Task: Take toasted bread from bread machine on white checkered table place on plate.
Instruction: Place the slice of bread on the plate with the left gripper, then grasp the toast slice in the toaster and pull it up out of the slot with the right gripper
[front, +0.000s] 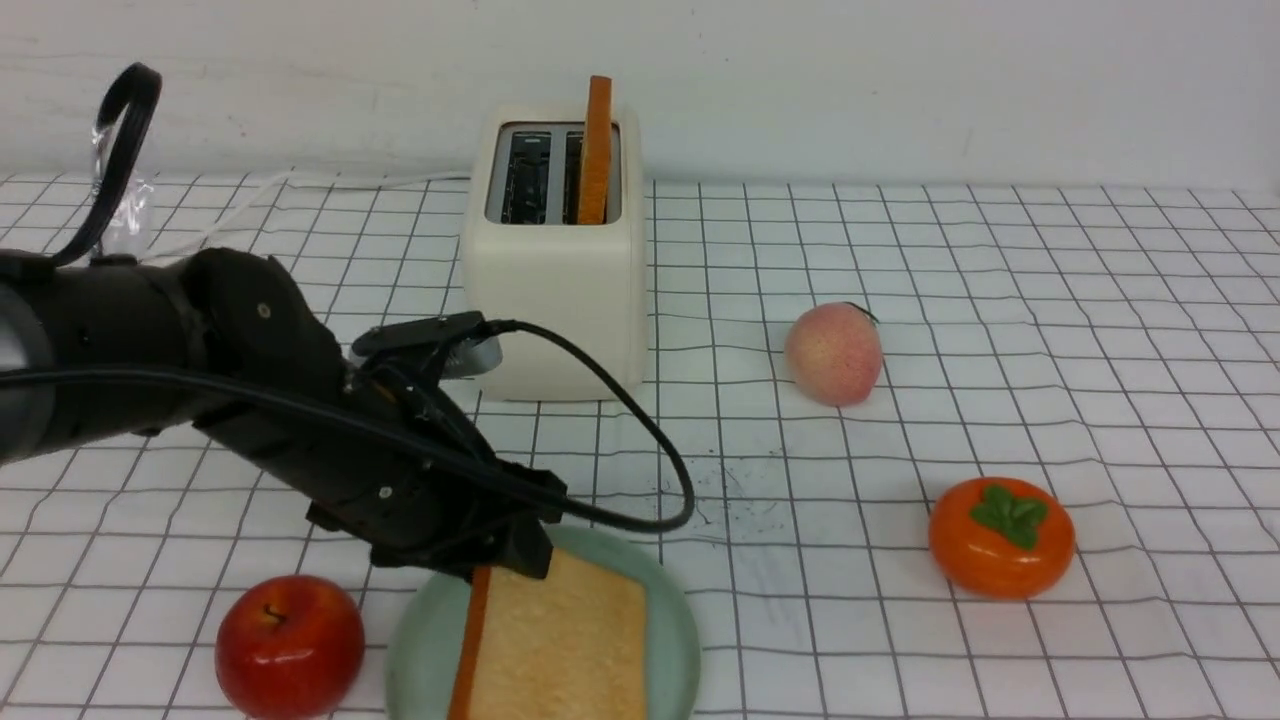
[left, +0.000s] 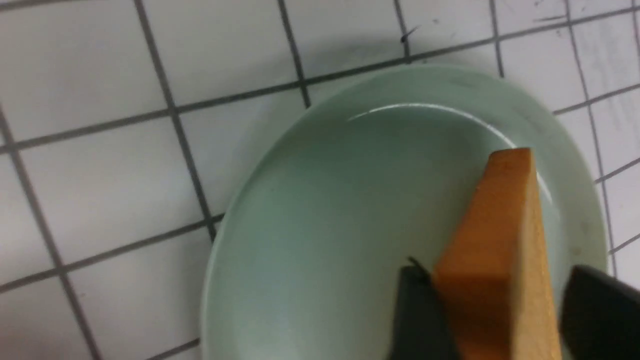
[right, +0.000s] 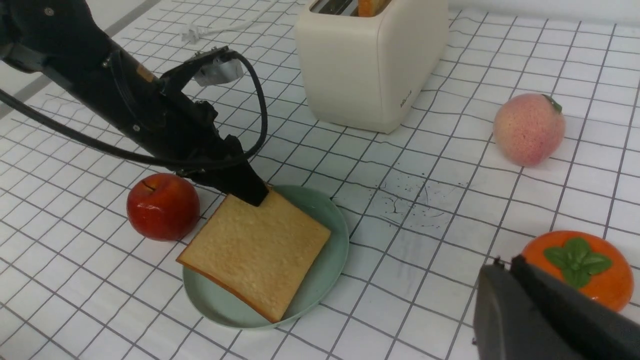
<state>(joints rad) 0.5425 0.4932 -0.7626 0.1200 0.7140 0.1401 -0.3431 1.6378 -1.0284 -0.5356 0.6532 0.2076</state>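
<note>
One slice of toasted bread (front: 560, 650) lies tilted on the pale green plate (front: 672, 620) at the front of the white checkered table (front: 1000, 300); its left edge is inside the rim. My left gripper (front: 510, 560) is at the slice's far corner. In the left wrist view the fingers (left: 417, 310) straddle the slice (left: 500, 240) over the plate (left: 325, 225); one touches it and the other stands apart. A second slice (front: 597, 150) stands in the right slot of the bread machine (front: 550, 280). My right gripper (right: 502, 262) is shut and empty, high above the table.
A red apple (front: 290, 645) sits just left of the plate. A peach (front: 833, 353) lies right of the toaster and an orange persimmon (front: 1002, 537) at the front right. The white cord (front: 300, 185) runs left behind the toaster. Dark specks (front: 720, 500) mark the cloth.
</note>
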